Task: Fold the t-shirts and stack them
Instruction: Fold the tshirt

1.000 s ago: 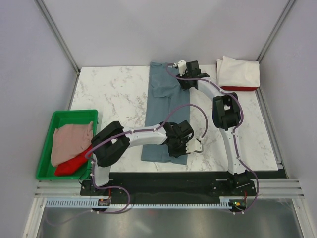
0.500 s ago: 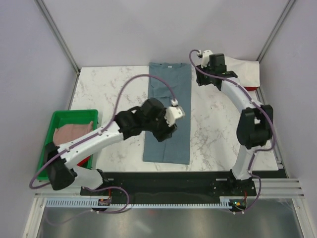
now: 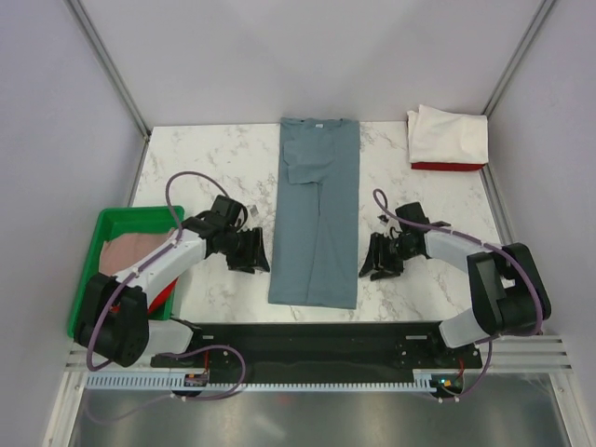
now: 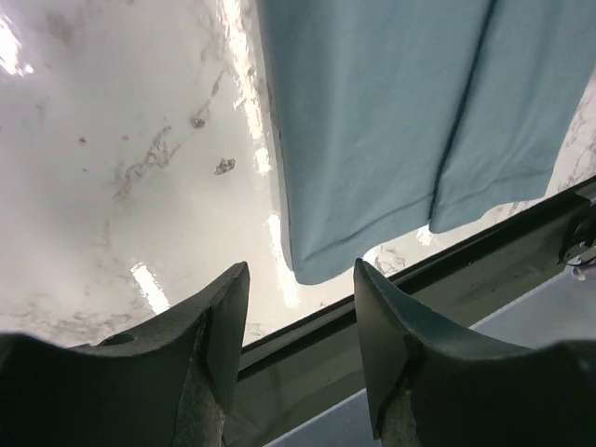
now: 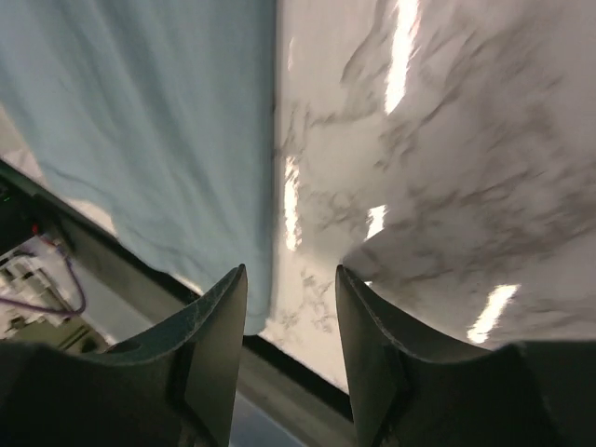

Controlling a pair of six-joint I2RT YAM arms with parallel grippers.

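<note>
A slate blue-grey t-shirt [image 3: 317, 219] lies as a long narrow strip down the middle of the table, sleeves folded in, its neck label at the far end. Its near hem shows in the left wrist view [image 4: 391, 121] and the right wrist view [image 5: 149, 121]. My left gripper [image 3: 258, 256] hangs open just left of the strip's near half, touching nothing. My right gripper [image 3: 374, 264] stands open just right of the strip, also empty. A folded white t-shirt [image 3: 449, 137] rests on a red one [image 3: 447, 167] at the far right corner. Pale pink [image 3: 135, 247] and red [image 3: 165, 296] t-shirts lie in the tray.
The green plastic tray [image 3: 132, 216] sits on the table's near left corner beside the left arm. The black front rail [image 3: 317, 331] runs along the near table edge, close under both grippers. Grey walls enclose the table on three sides.
Both arms have drawn back from over the blue-grey shirt to its two sides near the front. The left gripper opened and let go of the cloth; the strip now lies flat.
</note>
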